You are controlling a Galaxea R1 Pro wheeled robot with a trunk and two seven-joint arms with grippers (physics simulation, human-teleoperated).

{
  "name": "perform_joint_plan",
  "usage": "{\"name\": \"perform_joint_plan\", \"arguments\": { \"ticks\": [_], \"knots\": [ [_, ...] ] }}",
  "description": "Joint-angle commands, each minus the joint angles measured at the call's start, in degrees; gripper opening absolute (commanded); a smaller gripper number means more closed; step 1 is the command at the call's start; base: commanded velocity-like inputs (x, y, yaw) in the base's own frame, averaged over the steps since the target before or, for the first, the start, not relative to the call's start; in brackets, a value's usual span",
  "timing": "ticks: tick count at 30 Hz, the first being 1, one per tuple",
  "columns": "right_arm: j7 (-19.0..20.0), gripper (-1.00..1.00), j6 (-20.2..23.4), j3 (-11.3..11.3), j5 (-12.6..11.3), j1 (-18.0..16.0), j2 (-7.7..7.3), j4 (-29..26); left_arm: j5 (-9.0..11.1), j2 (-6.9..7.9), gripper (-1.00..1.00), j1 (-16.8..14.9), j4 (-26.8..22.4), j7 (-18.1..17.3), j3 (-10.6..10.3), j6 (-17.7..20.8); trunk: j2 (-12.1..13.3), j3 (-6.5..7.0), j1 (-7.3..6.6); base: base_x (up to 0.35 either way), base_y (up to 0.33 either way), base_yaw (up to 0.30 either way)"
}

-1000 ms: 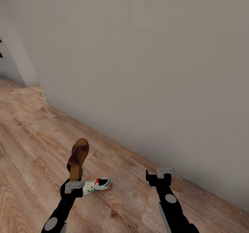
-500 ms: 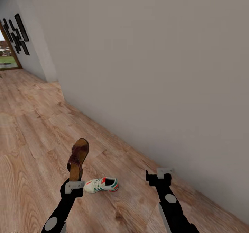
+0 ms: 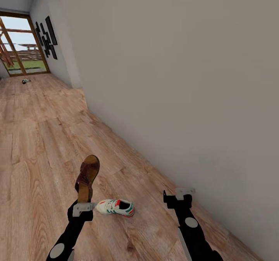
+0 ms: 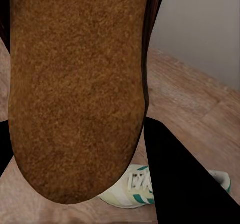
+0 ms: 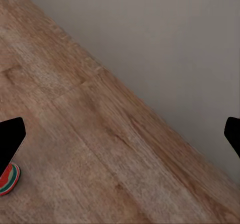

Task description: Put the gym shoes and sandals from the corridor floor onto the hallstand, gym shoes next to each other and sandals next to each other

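The left gripper [image 3: 82, 208] is clamped on a sandal [image 3: 87, 177] standing upright above it; a gym shoe [image 3: 115, 207] lies on the corridor floor [image 3: 35, 137] just beside. The right gripper [image 3: 179, 196], fingers apart, carries nothing. Sharp turning could swing the sandal loose from its heel-end hold.

Matt wood-grain floor [image 3: 38, 137]; rough suede-like sandal [image 4: 75, 84]
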Motion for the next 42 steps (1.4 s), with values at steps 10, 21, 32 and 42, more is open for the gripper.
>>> {"name": "perform_joint_plan", "arguments": {
  "ticks": [10,21,32,42],
  "knots": [
    [-0.2,1.0,0.5,0.1,0.6,0.0,-0.01,-0.1,0.1,0.04,-1.0,0.0,0.0,0.0,0.0,-0.1,0.0,-0.39,-0.01,0.005,-0.018,0.279],
    [-0.2,1.0,0.5,0.0,0.6,0.0,-0.01,-0.2,0.1,0.03,-1.0,0.0,0.0,0.1,0.0,-0.2,0.0,-0.72,-0.01,0.0,0.0,0.278],
    [-0.2,1.0,0.4,0.0,0.6,0.0,-0.01,-0.2,0.1,0.03,-1.0,0.0,0.0,0.1,0.0,-0.2,0.0,-0.73,-0.01,0.0,-0.105,0.278],
    [-0.2,1.0,0.4,0.0,0.7,0.0,-0.01,-0.2,0.1,0.03,-1.0,0.0,0.0,0.1,0.0,-0.2,0.0,-0.73,-0.01,0.0,-0.15,0.14]
  ]
}}
